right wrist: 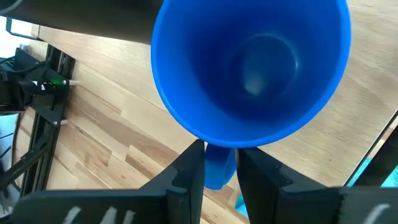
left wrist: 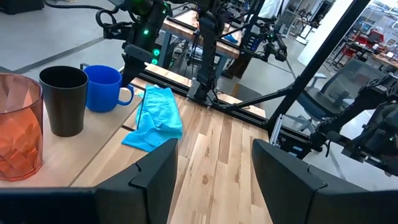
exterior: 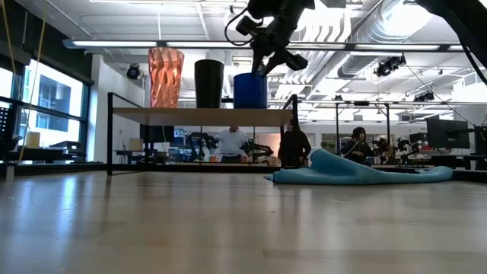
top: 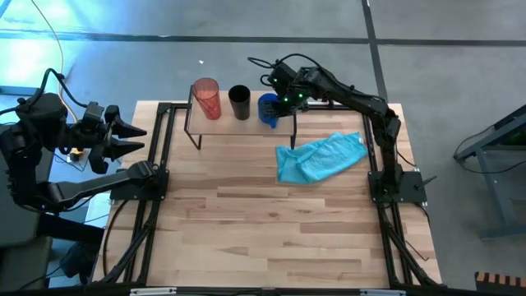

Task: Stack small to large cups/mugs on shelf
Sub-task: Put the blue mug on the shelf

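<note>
Right wrist view: right gripper (right wrist: pixel 219 163) pinches the blue mug's (right wrist: pixel 249 68) handle, mostly hidden beneath its rim.

The tumbler (top: pixel 207 98) is translucent orange-red with a faceted, diamond-like pattern. The cup (top: pixel 239 102) beside it is plain matte black. The mug (top: pixel 269 108) is solid bright blue, handle included. The shelf (top: pixel 197 124) is pale wood on black legs. The cloth (top: pixel 320 156) is light turquoise-blue, and the worktop (top: pixel 263 222) shows striped butcher-block planks in tan tones.
</note>
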You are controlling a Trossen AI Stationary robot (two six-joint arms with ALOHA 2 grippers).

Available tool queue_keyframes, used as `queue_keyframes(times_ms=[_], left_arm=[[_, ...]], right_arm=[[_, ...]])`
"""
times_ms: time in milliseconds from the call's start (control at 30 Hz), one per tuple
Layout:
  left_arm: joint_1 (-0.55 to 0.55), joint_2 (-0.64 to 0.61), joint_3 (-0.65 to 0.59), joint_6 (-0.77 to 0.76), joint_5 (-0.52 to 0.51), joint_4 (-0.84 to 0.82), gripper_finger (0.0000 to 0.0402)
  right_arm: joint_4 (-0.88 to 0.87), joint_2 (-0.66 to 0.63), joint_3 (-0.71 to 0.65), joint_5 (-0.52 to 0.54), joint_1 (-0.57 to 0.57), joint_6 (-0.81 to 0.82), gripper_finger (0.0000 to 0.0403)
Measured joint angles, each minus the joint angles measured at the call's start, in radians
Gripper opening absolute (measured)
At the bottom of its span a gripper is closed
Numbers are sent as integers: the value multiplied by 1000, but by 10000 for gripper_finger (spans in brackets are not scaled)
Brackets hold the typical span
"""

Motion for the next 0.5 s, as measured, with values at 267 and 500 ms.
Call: queue_keyframes(times_ms=[267, 500], left_arm=[[0, 0, 0, 0, 0, -1, 193], [0, 0, 0, 0, 0, -2, 193]], right_arm=[[0, 0, 0, 13, -5, -1, 81], [0, 0, 0, 15, -5, -1, 81]])
